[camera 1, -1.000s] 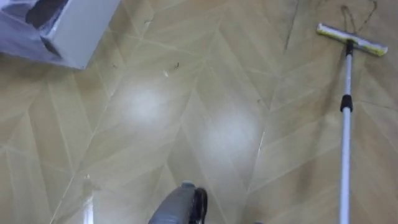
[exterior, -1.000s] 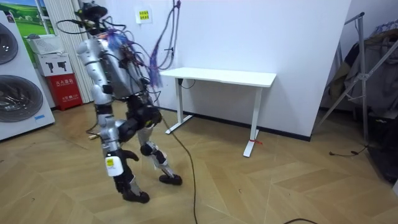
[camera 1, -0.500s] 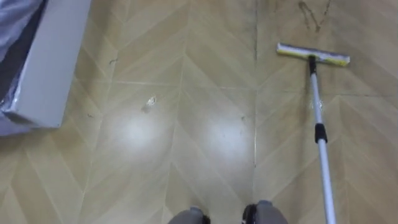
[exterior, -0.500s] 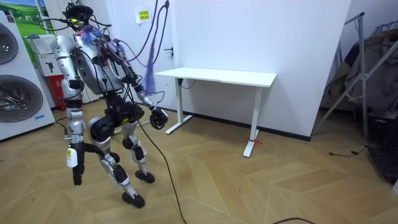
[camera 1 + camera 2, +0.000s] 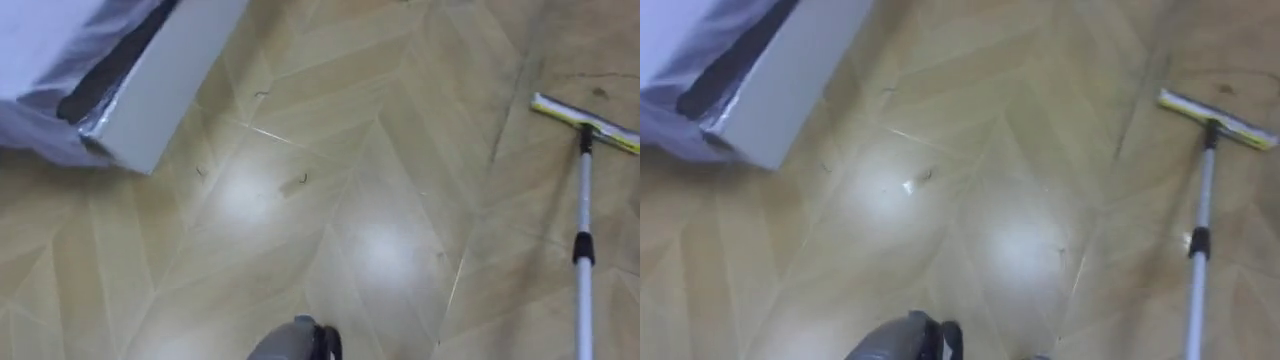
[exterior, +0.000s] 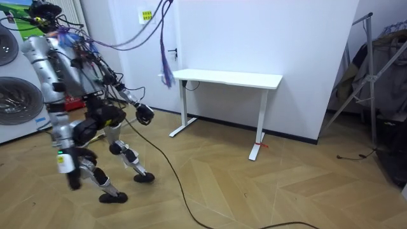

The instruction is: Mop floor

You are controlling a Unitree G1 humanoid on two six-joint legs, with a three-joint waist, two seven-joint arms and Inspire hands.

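The robot stands, apparently mid-stride, between the washing machine [image 6: 11,102] and the white desk [image 6: 229,78].

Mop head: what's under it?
The mop head lies flat on the wooden floor. The patch right underneath is covered, so I can't tell what's there.

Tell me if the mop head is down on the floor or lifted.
Down: the mop head lies flat on the floor; its pole runs off the lower edge.
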